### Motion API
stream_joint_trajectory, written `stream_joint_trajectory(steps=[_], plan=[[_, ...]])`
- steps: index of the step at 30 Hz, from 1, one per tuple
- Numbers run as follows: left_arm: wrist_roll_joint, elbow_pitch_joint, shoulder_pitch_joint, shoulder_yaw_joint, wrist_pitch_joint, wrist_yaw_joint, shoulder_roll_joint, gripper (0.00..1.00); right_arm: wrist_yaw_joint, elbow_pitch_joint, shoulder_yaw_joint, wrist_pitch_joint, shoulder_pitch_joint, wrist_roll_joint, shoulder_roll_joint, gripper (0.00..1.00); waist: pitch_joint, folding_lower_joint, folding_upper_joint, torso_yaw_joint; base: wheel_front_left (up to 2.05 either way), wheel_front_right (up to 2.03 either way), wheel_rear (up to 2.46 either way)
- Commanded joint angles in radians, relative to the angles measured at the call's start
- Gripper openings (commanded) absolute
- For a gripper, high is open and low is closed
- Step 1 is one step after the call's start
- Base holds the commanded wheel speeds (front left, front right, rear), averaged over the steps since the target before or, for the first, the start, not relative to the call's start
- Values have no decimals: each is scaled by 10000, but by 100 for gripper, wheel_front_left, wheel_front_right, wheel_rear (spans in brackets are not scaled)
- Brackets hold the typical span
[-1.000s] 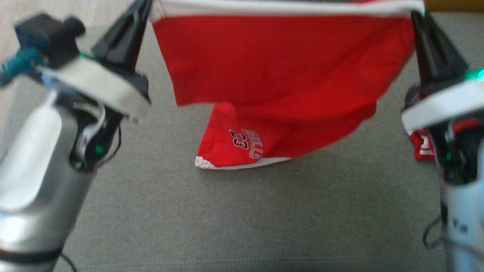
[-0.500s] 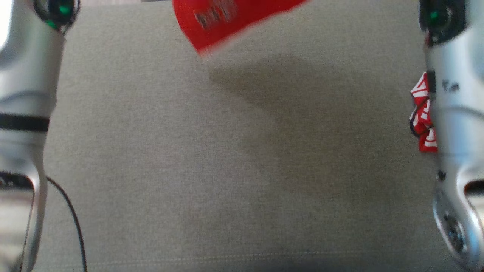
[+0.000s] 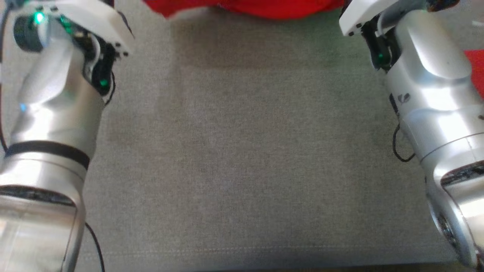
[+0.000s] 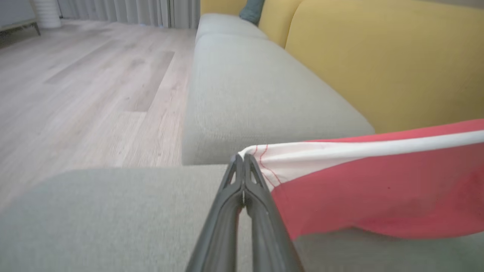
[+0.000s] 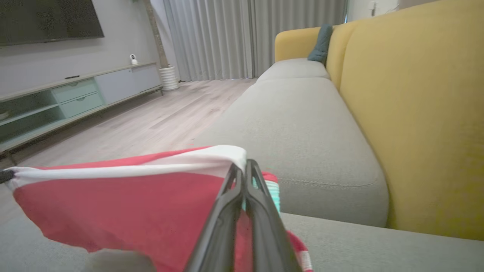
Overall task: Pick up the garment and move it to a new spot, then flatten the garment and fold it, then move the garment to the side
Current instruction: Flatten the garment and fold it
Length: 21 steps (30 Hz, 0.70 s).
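Red garment (image 4: pixel 378 189) with a white band, held out flat between two grippers over the grey sofa seat (image 3: pixel 242 151), toward its far edge by the yellow backrest (image 4: pixel 378 56). Left gripper (image 4: pixel 242 162): jaws pressed tight on one corner of the white band, red stitching just beside the tips. Right gripper (image 5: pixel 242 166): jaws clamped the same way on the opposite corner, cloth running off to the left of that wrist view. Band taut and near level from grip to grip; red cloth below it hanging in a loose curve, lower edge low over the seat, contact impossible to tell. Seen from the head, a strip of red along the top of the picture, between left forearm (image 3: pixel 56 94) and right forearm (image 3: pixel 427 83), both silver, green lights lit near the wrists. Grey weave of the seat in front, seam along its near edge. Second red patch (image 3: pixel 477 71) at the seat's right edge, beside the right forearm; kind unclear. Red-and-white striped cloth (image 5: pixel 298 243) on the seat under the right gripper. Beyond the sofa: pale wood floor (image 4: pixel 94 75), grey curtains (image 5: pixel 227 37), low cabinet (image 5: pixel 75 94), teal cushion (image 5: pixel 321 43) at the backrest's far end.
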<state>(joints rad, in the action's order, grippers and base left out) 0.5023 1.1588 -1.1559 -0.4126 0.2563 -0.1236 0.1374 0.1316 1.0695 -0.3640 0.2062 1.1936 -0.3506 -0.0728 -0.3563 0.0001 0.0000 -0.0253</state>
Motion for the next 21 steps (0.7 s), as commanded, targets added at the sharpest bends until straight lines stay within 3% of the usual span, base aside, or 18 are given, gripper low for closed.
stream_joint_trajectory(steps=[1,7,11,21], plan=[[19,-254,-405,222,52,-1,444,0,-9,-208,-154,164,-48,-123,221,0,-318,-1,0,-60,0,0,0],[89,-446,257,462,53,-45,521,0,-9,-91,-595,486,-826,-807,223,0,-542,-1,0,-42,0,0,0],[94,-1294,1222,840,54,-53,693,0,-9,-503,-535,545,-1746,-791,224,0,-366,-1,0,-1,0,0,0],[-202,-4490,5483,1778,54,7,915,0,-9,-3384,473,553,-5900,377,198,0,722,-1,0,-46,0,0,0]])
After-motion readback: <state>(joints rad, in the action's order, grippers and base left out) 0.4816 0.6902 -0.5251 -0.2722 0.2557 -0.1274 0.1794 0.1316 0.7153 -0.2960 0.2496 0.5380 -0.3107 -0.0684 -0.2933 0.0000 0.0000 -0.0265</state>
